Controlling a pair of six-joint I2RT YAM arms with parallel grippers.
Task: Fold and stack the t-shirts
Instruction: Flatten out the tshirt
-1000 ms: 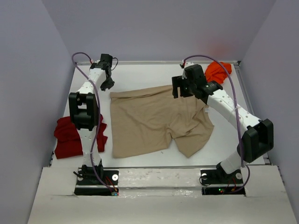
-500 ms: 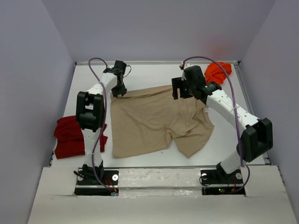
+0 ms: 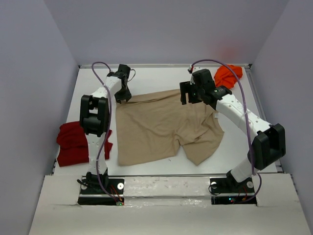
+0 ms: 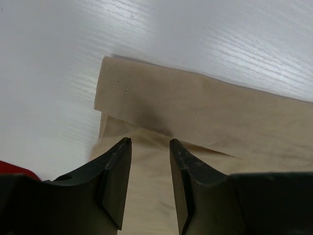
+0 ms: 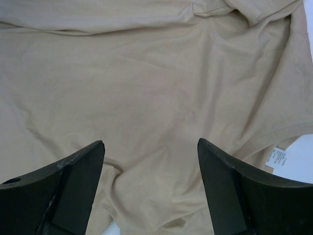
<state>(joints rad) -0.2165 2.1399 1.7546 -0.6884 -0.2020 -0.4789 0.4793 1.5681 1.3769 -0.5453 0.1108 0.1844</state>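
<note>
White laminate table (image 3: 161,78) fills the top view, walled on three sides. The tan t-shirt (image 3: 161,125) is the biggest thing on it. It lies spread and rumpled over the middle, with one lobe reaching toward 5 o'clock.

The dark red t-shirt (image 3: 71,142) sits bunched at 8 o'clock against the left wall. It lies close beside the tan one, partly behind the left arm. The bright orange t-shirt (image 3: 226,74) is crumpled in the far corner at 1 o'clock.

The right gripper (image 3: 187,94) hangs over the tan shirt's far edge, at about 1 o'clock from the shirt's middle. Its wrist view shows the jaws spread wide over creased tan cloth (image 5: 146,88), with nothing between them.

The left gripper (image 3: 123,94) is at the shirt's 11 o'clock corner. Its wrist view shows the jaws a narrow gap apart and gripping nothing, just over the stitched hem band of the tan cloth (image 4: 220,112). Whether the tips touch the cloth I cannot tell.

A small white printed label (image 5: 279,157) shows at 4 o'clock in the right wrist view.
</note>
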